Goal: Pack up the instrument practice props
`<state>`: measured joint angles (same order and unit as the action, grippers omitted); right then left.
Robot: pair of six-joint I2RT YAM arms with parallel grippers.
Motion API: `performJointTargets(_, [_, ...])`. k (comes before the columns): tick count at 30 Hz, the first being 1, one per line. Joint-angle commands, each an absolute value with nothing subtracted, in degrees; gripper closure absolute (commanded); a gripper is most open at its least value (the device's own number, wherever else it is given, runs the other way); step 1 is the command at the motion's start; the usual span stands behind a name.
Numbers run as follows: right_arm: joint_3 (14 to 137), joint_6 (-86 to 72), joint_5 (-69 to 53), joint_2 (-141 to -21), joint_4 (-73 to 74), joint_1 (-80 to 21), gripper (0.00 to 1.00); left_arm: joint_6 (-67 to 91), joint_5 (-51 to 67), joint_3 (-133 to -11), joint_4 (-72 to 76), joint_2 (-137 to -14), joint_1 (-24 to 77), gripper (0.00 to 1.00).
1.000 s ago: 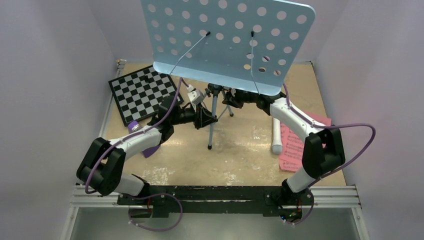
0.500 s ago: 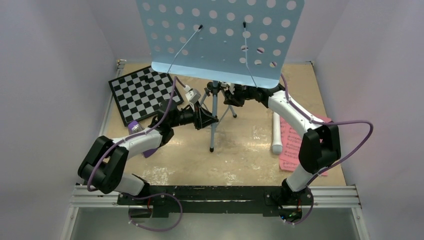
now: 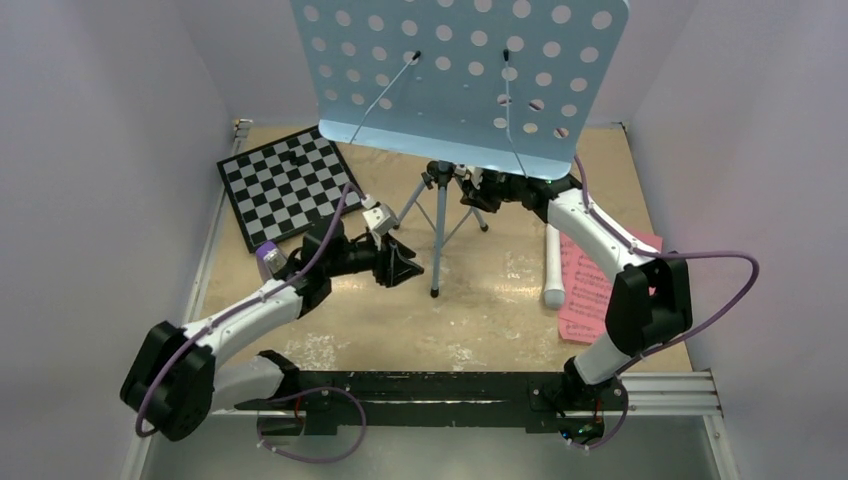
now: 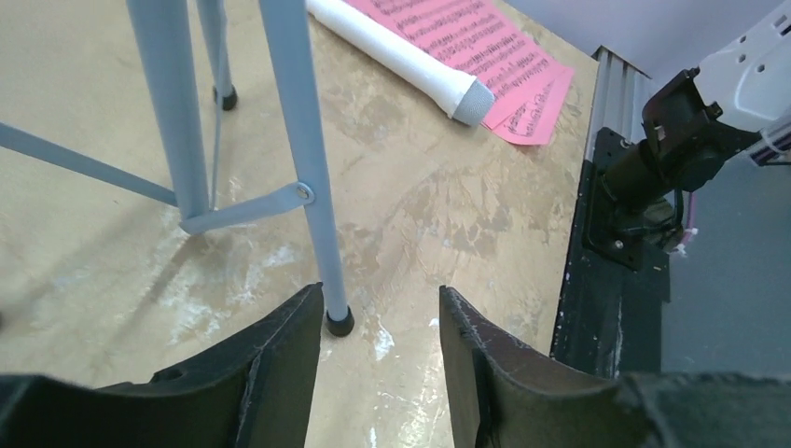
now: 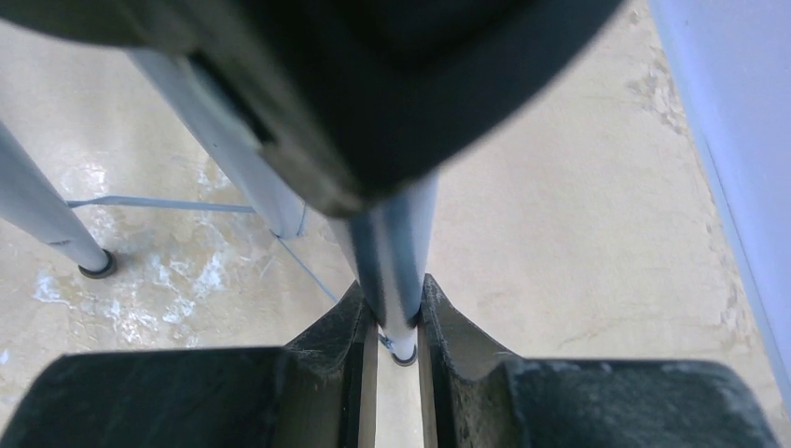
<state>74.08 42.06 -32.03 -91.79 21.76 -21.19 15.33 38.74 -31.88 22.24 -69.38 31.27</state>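
Right gripper [image 5: 396, 322]: clamped on one stand [image 3: 470, 80] leg [image 5: 401, 233], close under the hub. Left gripper [image 4: 378, 317]: jaws apart, empty, beside another leg's foot. Stand upright between both grippers. Hazard: single off-centre grip on a top-heavy stand; it may pivot or tip toward the tube [image 3: 553, 265].
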Motion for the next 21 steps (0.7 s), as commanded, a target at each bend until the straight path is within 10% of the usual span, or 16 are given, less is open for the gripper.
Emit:
performJointTargets(1, [70.42,45.62,-17.36,-92.97,27.07,-18.52,0.92,1.24,32.76,-33.91,9.38,-59.11,32.43,0.45])
performJointTargets(12, [71.31,45.53,-16.72,-94.8,26.77,-18.46,0.37,-50.95,25.95,-47.06,0.76,-54.73,32.91,0.43])
performJointTargets(21, [73.32,45.02,-19.8,-95.01,29.41,-18.46,0.34,-66.26,27.56,-57.73,8.46,-66.45,32.97,0.45])
